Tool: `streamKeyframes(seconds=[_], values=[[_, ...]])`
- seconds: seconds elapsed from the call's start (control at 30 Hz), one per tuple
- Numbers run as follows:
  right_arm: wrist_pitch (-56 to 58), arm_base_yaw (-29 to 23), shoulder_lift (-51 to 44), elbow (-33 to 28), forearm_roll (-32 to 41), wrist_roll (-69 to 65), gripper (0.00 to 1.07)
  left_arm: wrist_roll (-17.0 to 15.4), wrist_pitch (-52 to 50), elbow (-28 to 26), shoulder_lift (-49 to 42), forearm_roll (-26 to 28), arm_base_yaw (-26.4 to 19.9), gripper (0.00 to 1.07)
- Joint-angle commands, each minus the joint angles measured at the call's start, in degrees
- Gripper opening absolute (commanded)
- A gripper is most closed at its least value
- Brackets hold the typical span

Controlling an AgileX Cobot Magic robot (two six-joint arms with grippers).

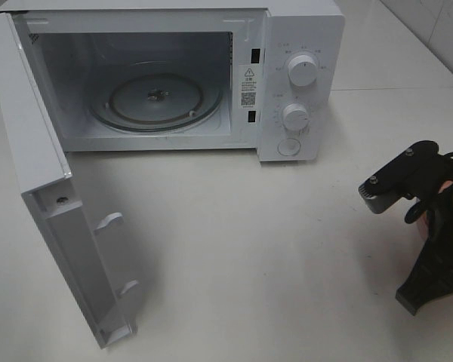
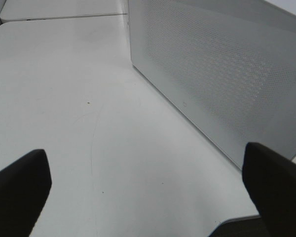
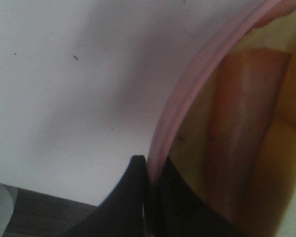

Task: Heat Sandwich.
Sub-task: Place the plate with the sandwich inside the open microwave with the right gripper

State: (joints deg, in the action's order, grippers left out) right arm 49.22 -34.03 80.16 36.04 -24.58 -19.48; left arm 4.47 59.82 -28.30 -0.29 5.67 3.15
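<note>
The sandwich (image 3: 246, 128) lay on the plate (image 3: 164, 129), whose pink rim was pinched tight in the right claw (image 3: 147, 163) — the load was thus in that arm's grip. In the high view the right arm stood low at the right edge of the table (image 1: 287, 264), in front of the dials (image 1: 303, 69); only a sliver of the plate was in sight there. The turntable (image 1: 160, 99), bare, lay away and to the left of that claw, and the door (image 1: 53, 188) hung wide at far left — judged no obstacle. The left claw (image 2: 148, 190), fingers spread apart and empty, hovered beside the perforated wall of the microwave (image 2: 222, 74), less well placed.
</note>
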Motion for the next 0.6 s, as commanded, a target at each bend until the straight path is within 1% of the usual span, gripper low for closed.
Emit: streamKeyframes(seconds=[0.03, 0.2, 0.27, 0.37, 0.5, 0.53, 0.6], values=[[3.95, -2.92, -2.18, 0.11, -1.32, 0.34, 0.0, -0.11, -0.4, 0.11, -1.2, 0.17, -0.17, 0.98], [4.24, -5.16, -3.5, 0.11, 0.06, 1.72, 0.0, -0.11, -0.4, 0.11, -1.2, 0.17, -0.17, 0.98], [4.35, -7.22, -4.47, 0.11, 1.32, 2.86, 0.0, -0.11, -0.4, 0.11, -1.2, 0.17, -0.17, 0.98], [5.16, -8.59, -4.76, 0.11, 1.66, 2.86, 0.0, -0.11, -0.4, 0.11, -1.2, 0.17, -0.17, 0.98], [8.77, -13.69, -4.76, 0.11, 1.78, 2.86, 0.0, -0.11, -0.4, 0.11, -1.2, 0.17, -0.17, 0.98], [8.77, -13.69, -4.76, 0.11, 1.78, 2.86, 0.0, -0.11, -0.4, 0.11, -1.2, 0.17, -0.17, 0.98], [9.34, -15.41, -4.76, 0.11, 2.12, 2.86, 0.0, -0.11, -0.4, 0.11, -1.2, 0.17, -0.17, 0.98]])
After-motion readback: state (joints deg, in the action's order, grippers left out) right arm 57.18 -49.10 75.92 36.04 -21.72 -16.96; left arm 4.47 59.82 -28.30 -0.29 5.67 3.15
